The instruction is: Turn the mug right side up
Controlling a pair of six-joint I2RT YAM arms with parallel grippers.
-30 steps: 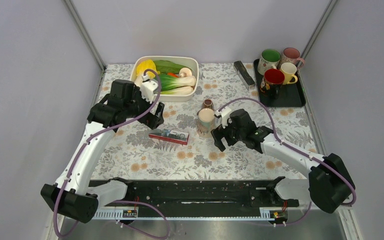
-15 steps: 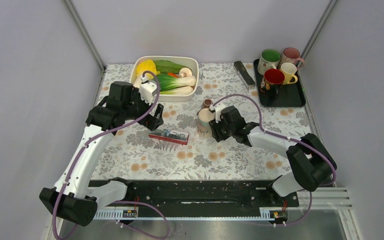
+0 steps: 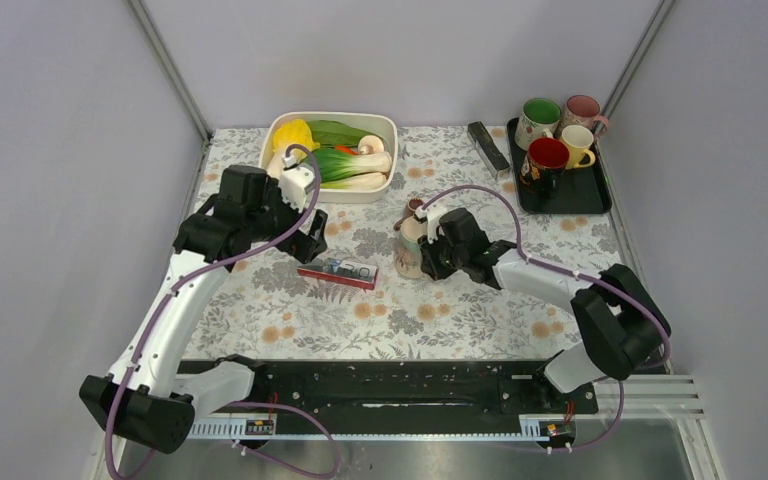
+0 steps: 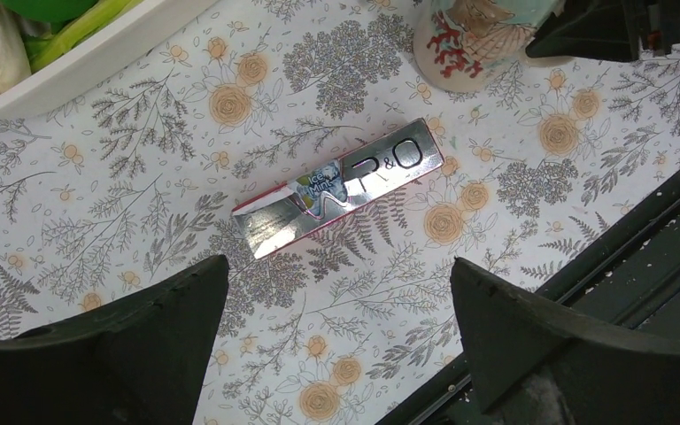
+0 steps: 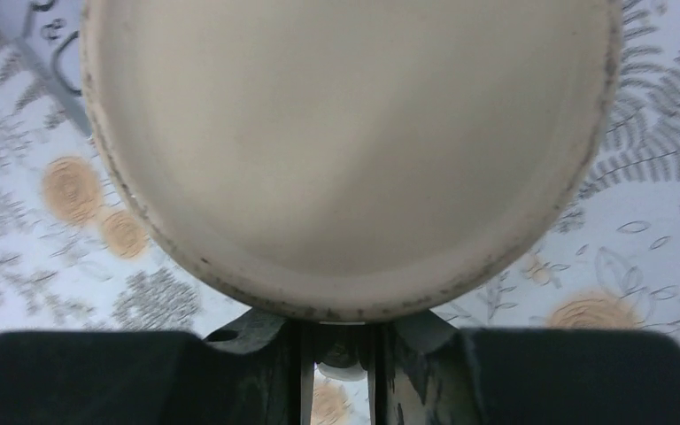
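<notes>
an upside-down ceramic mug (image 3: pixel 410 245) is sitting near the middle of the flowered table (image 3: pixel 460 320), just right of a mint tin (image 3: pixel 338 271). the right gripper (image 3: pixel 430 252) is pressing in from the mug's right side, its fingers (image 5: pixel 257 354) pinching nearly together on a thin pale piece at the mug's edge — likely the handle. the left gripper (image 4: pixel 336 279) is hanging spread wide above the tin, holding nothing. the mug is looking rigid, glazed, slick and breakable — a firm hold on the handle or wall is probably suiting it best.
</notes>
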